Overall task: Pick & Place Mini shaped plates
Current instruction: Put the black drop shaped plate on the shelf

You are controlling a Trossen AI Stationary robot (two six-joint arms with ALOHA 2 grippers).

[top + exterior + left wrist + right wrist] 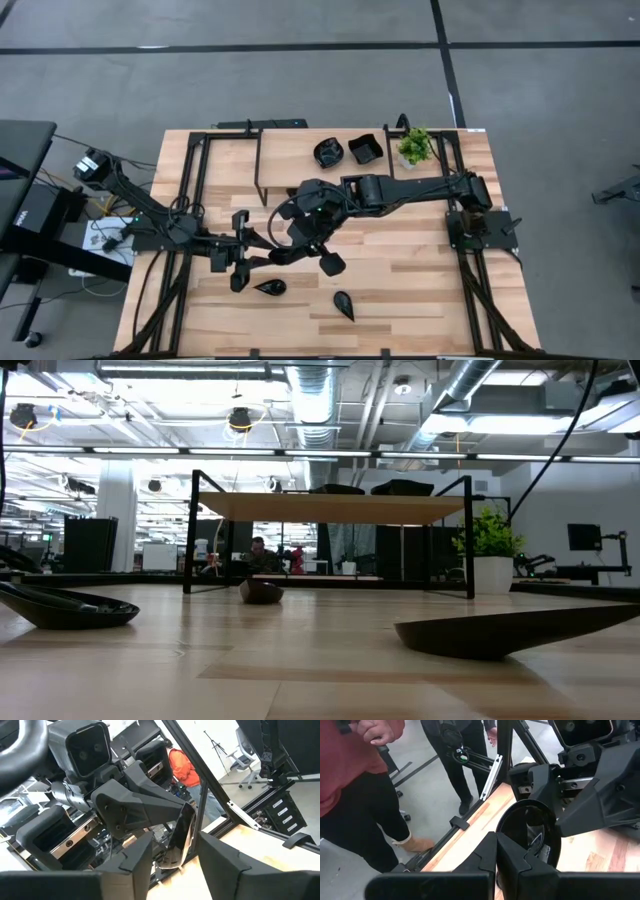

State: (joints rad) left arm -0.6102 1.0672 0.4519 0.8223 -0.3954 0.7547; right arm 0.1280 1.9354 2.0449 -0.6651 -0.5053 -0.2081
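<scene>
A round glossy black mini plate point(530, 820) hangs on edge above the table's middle, with my right gripper point(512, 850) shut on it. In the left wrist view the same plate point(182, 837) shows edge-on between the two fingers of my open left gripper point(175, 857), with a gap on each side. In the high view the two grippers meet: the left point(272, 248) reaches in from the table's left, the right point(302, 232) from its right. Two teardrop plates point(270, 288) point(343, 305) and a third plate point(331, 263) lie on the table. My right gripper pinches the round plate at its rim point(535, 851) between its two fingers, coming from the table's right and slanting down. The plate stands on edge, lifted clear of the table, with its hollow face toward the right wrist camera.
A raised wooden shelf point(290, 150) on a black frame at the far side carries two more black plates point(328, 152) point(364, 149), and a small green potted plant point(415, 147) stands on the table beside it. People point(350, 765) stand beyond the table's edge.
</scene>
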